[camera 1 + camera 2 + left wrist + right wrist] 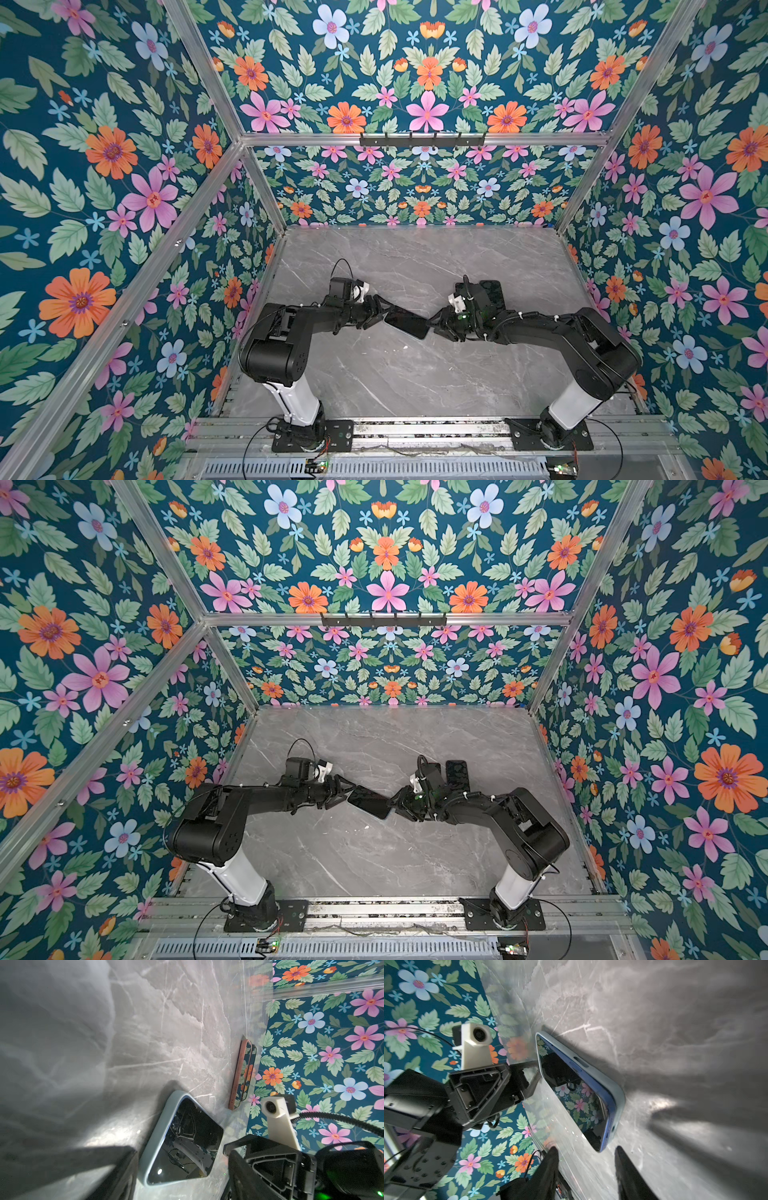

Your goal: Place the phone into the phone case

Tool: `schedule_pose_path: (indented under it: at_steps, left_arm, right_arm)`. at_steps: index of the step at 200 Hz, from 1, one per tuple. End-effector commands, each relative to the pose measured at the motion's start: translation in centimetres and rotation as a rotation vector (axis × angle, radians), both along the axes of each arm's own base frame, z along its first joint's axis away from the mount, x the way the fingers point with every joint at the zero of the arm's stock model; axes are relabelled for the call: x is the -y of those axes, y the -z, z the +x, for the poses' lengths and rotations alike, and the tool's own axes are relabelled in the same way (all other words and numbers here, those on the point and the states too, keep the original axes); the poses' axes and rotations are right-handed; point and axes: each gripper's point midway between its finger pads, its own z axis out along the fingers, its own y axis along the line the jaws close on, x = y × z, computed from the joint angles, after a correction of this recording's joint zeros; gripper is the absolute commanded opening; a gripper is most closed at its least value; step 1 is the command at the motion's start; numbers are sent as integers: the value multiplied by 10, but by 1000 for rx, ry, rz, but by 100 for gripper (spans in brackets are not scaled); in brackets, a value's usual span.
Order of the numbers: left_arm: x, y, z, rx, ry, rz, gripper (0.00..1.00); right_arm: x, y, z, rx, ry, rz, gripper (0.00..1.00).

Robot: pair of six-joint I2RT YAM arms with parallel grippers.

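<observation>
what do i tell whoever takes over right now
Left gripper open at one end of the phone; contact unclear.
Right gripper open, just short of the other end, holding nothing.
Phone lies screen up in the pale blue case.
A second phone in a reddish case lies farther back on the right.
Done: phone in case, it seems.
To do: its blue side shows above the rim; probably press flush.

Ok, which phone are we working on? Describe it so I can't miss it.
On the grey table, look between the left gripper and right gripper. The phone lies there, screen up, rimmed in pale blue; the second phone, farther back by the right arm, has a reddish rim.
</observation>
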Motion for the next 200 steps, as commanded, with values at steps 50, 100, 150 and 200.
schedule_pose_path:
  at_steps: [50, 100, 150, 200]
  left_arm:
    - [-13, 15, -7, -31, 30, 185, 55]
    - [-5, 14, -6, -30, 52, 196, 47]
    - [4, 15, -9, -37, 66, 176, 41]
    - [5, 15, -12, -40, 69, 172, 38]
  right_arm:
    - [-4, 8, -14, 4, -76, -141, 34]
    - [-11, 12, -16, -8, -98, -139, 27]
    - [-13, 13, -14, -9, -101, -135, 20]
    - [-16, 9, -10, 5, -112, -136, 16]
